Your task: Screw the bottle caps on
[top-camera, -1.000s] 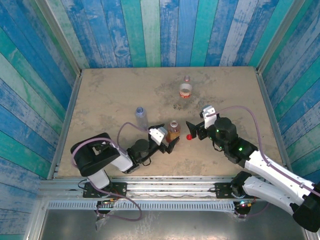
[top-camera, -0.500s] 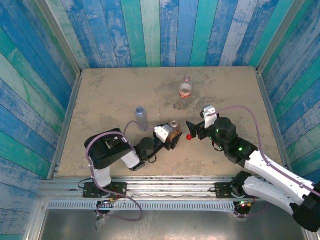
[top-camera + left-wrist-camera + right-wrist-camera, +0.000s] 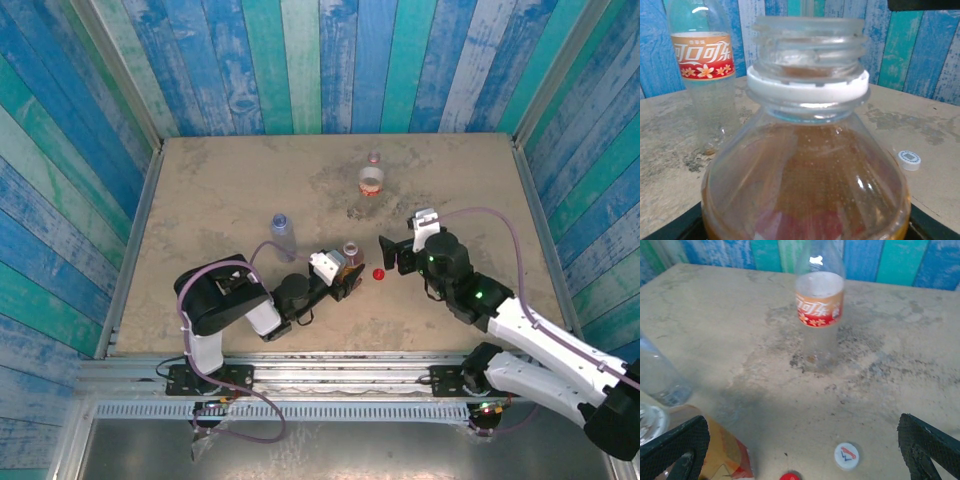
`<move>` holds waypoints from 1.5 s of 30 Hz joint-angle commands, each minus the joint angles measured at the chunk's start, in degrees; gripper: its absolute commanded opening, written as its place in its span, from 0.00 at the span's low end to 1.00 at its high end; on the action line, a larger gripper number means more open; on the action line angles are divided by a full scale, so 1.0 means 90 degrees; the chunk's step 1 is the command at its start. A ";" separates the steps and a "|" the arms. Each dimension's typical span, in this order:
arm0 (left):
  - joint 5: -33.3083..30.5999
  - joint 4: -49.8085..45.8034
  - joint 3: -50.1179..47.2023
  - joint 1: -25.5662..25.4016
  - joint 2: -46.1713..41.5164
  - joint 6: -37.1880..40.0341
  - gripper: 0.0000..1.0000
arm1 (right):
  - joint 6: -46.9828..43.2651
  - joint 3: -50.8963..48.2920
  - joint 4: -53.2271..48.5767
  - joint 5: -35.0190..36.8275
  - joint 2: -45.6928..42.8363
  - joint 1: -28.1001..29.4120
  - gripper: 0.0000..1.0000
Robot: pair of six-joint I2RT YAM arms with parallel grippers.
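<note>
Left gripper point(image 3: 343, 276): jaws part-closed on either side of the uncapped clear plastic bottle of amber liquid point(image 3: 805, 175); cannot tell if the pads press it. Right gripper point(image 3: 388, 256): jaws wide apart, empty, held well above the level of the small round red plastic cap point(image 3: 379, 272) lying on the sandy tabletop point(image 3: 220, 190). Small round white plastic cap point(image 3: 846, 455) lies near it.

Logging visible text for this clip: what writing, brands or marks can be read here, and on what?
"可口可乐" on the red-white label of the clear bottle, in white script.
White cap: blue printed mark, too small to read.
Amber bottle: no legible text.
</note>
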 commanded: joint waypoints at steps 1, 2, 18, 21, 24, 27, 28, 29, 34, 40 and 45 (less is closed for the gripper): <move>0.0743 0.0178 0.0008 0.0112 -0.0002 -0.0060 0.60 | 0.0355 0.0279 -0.0749 0.0284 0.0026 -0.0161 1.00; 0.0962 0.0141 -0.0020 0.0211 -0.0070 -0.0066 0.60 | 0.0285 0.0229 -0.0863 0.0142 -0.0003 -0.0260 1.00; 0.3056 -0.0823 -0.0560 0.0684 -0.1097 0.0215 0.60 | 0.2065 -0.0991 -0.2639 0.0616 -0.0563 -0.1386 0.92; 0.2918 -0.0801 -0.0594 0.0682 -0.1095 0.0266 0.61 | 0.2034 -0.1082 -0.2313 0.0446 -0.0199 -0.1483 0.82; 0.2723 -0.0289 -0.0759 0.0685 -0.1025 0.0246 0.61 | 0.1973 -0.1020 -0.2011 0.0247 0.0337 -0.1573 0.74; 0.2791 -0.0166 -0.0765 0.0686 -0.0904 0.0286 0.61 | 0.1933 -0.0869 -0.1855 0.0245 0.0834 -0.1618 0.65; 0.2823 -0.0116 -0.0753 0.0679 -0.0868 0.0286 0.61 | 0.1894 -0.0836 -0.1782 0.0220 0.0972 -0.1637 0.62; 0.2868 -0.0140 -0.0730 0.0679 -0.0853 0.0294 0.61 | 0.1897 -0.0805 -0.1740 0.0219 0.1082 -0.1652 0.61; 0.3080 -0.0633 -0.0549 0.0681 -0.0937 0.0440 0.61 | 0.1846 -0.0779 -0.1541 0.0052 0.1552 -0.1831 0.52; 0.3127 -0.0543 -0.0575 0.0680 -0.0832 0.0490 0.62 | 0.1708 -0.0703 -0.1378 -0.0174 0.1952 -0.1973 0.48; 0.3110 -0.0560 -0.0541 0.0685 -0.0781 0.0501 0.63 | 0.1578 -0.0587 -0.1261 -0.0289 0.2324 -0.2052 0.45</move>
